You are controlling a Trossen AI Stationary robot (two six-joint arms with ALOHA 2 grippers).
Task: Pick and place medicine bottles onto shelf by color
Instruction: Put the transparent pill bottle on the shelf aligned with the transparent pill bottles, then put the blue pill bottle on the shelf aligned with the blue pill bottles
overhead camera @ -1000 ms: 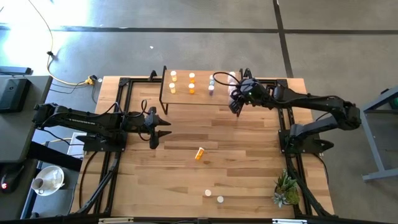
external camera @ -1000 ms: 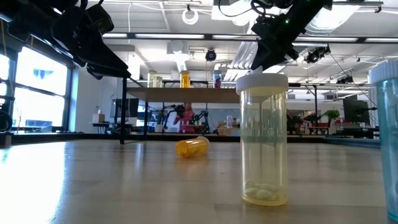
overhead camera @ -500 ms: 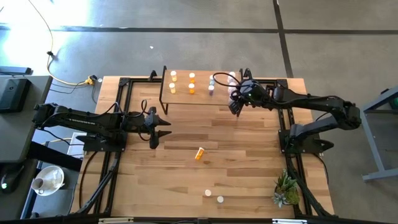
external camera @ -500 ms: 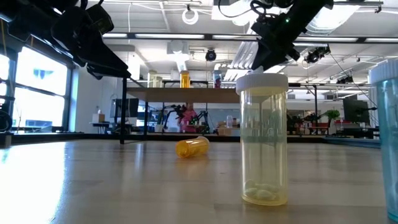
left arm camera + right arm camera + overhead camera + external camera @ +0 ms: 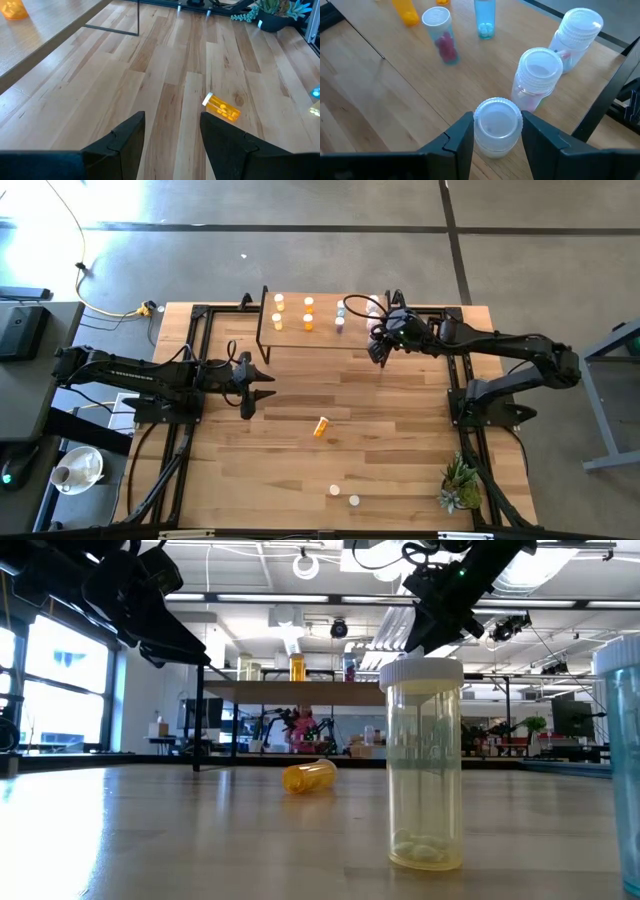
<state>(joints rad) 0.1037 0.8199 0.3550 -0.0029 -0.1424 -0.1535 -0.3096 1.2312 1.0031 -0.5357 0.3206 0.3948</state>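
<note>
While the left tool [image 5: 170, 145] hangs spread, the right tool [image 5: 495, 137] pinches a ribbed white-capped clear plastic bottle [image 5: 496, 127] above the pale-wood shelf [image 5: 395, 65].

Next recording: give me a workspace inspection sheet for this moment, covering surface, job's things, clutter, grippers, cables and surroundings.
Surface: light-wood table, mostly bare in the middle.
Job's things: shelf at the far edge carries upright bottles; an orange bottle lies on its side mid-table; two white-capped bottles stand near the front edge.
Clutter: small potted plant at the front right corner.
Grippers: right gripper over the shelf's right end, shut on a clear bottle; left gripper open and empty, hovering left of centre.
Cables: yellow cord on the floor, far left.
Surroundings: concrete floor; workshop room behind.
</note>
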